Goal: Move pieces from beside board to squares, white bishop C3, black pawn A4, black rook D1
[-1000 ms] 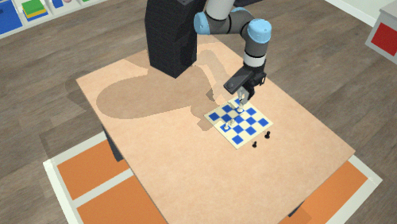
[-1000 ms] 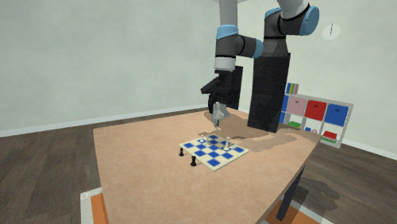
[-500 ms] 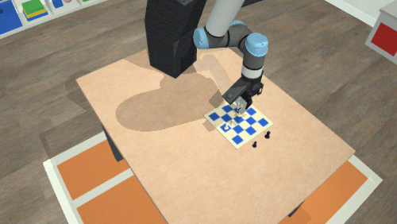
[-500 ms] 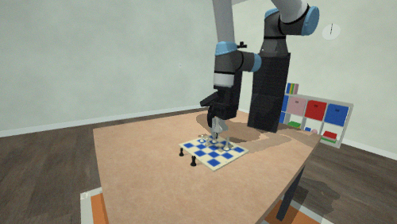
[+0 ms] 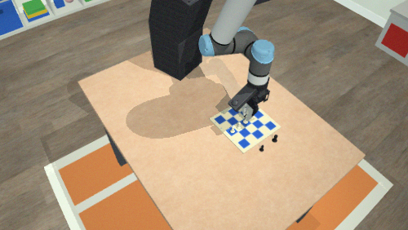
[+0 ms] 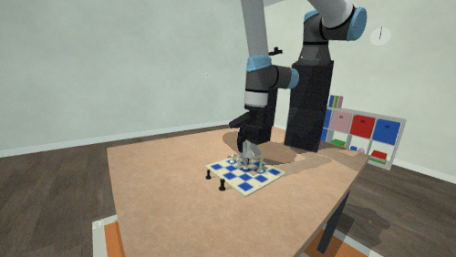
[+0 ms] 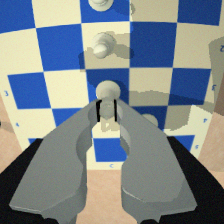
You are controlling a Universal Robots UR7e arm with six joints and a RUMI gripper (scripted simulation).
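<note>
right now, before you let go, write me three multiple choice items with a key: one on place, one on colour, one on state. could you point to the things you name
1. Where are the two black pieces [image 5: 275, 139] [image 6: 222, 184]?
a) on the board [image 5: 244, 143] [image 6: 245, 186] [image 7: 152, 44]
b) beside the board
c) between the fingers

2. What colour are the board's darker squares?
a) red
b) green
c) blue

3. How is the claw [image 5: 247, 117] [image 6: 247, 158] [image 7: 107, 101]?
a) shut on a white piece [image 5: 246, 121] [image 6: 246, 167] [image 7: 108, 90]
b) wide open
c) shut on nothing

1 b: both stand on the table just past its edge.
2 c: blue alternates with cream.
3 a: the wrist view shows it gripped between the tips.
</note>
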